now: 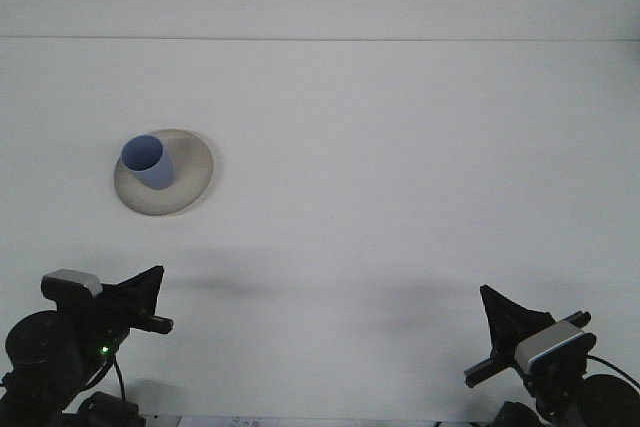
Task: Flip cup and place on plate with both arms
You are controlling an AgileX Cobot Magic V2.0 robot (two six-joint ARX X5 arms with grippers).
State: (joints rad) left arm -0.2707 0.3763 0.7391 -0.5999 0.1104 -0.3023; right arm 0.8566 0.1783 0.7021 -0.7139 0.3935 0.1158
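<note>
Left hand (143, 302): low at near-left edge of surface, fingers drawn together, holding nothing; green indicator light lit on arm body behind it. Right hand (505, 325): low at near-right edge, fingers likewise closed together, empty; grey camera housing (548, 345) mounted just behind. White surface (400, 167): bare between both hands. Blue cup (148, 161): upright, mouth up, standing on left portion of plate. Plate (190, 175): round, pale beige, on left half of surface, well apart from both hands.
</note>
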